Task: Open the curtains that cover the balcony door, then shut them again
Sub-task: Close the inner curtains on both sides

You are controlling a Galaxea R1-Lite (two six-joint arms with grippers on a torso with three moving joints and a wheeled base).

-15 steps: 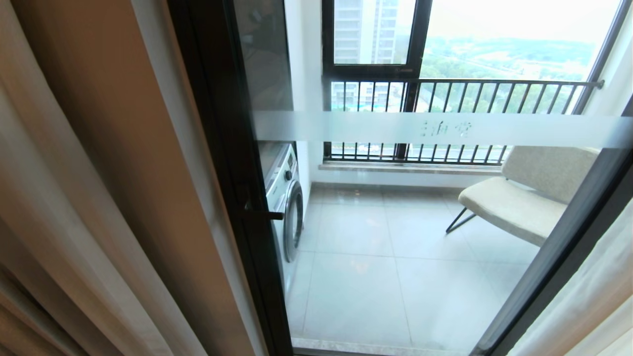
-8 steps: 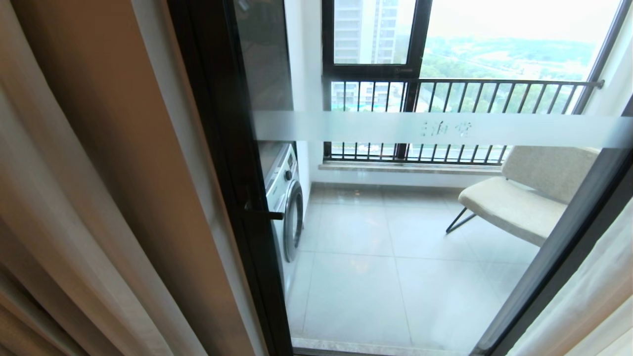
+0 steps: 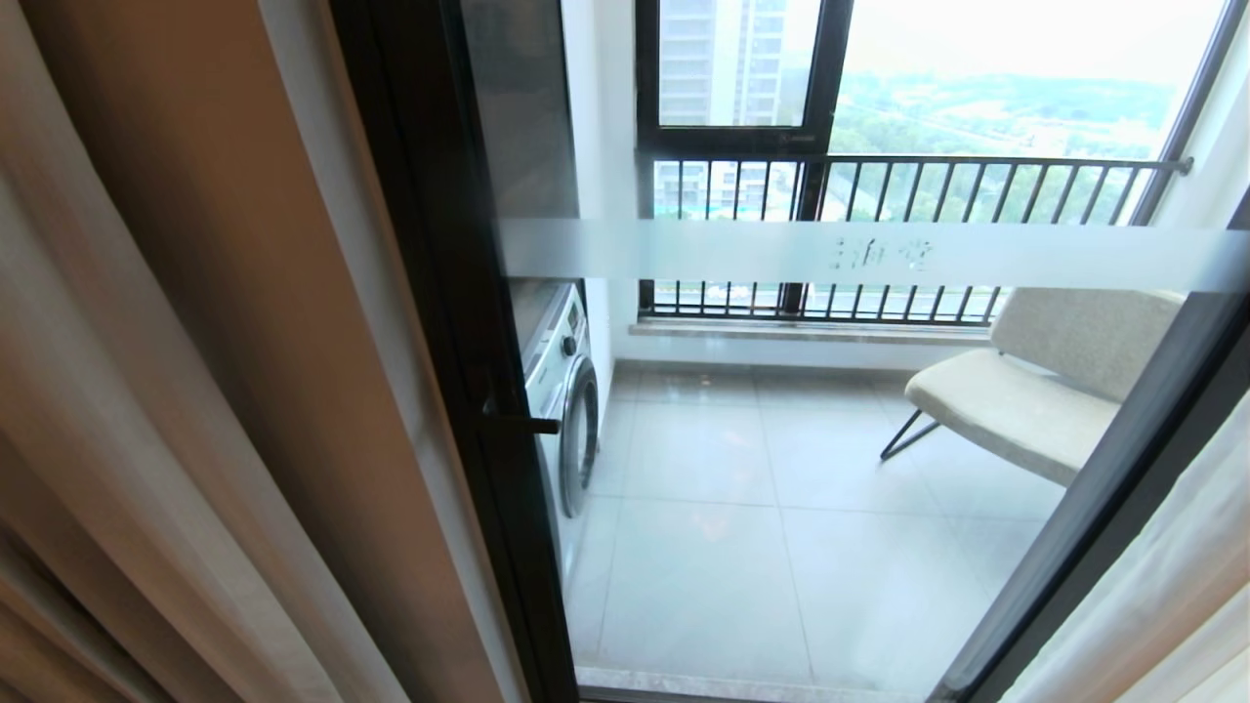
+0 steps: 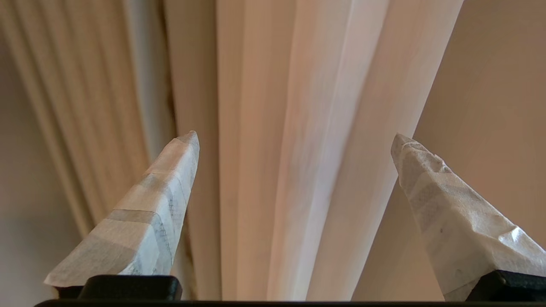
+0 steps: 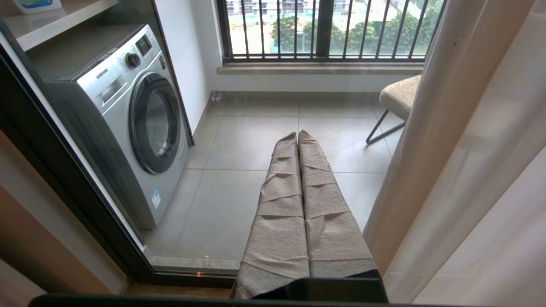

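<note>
Left gripper [image 4: 294, 136] spread wide, empty, facing pleats of the curtains [image 4: 273, 128]; right gripper [image 5: 297, 136] pressed together, parked. Beyond, balcony door [image 3: 781, 254] uncovered. Closing step likely: needs fingers around a fold, then a pull across.

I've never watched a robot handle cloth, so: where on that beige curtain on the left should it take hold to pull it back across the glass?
Probably at the hemmed free edge of the left curtain, next to the black frame of the balcony door. The left gripper stands open facing the upright pleats; pinching one fold head-on, a finger on each side, suits the narrow vertical ridges. The right gripper is shut and idle.
</note>
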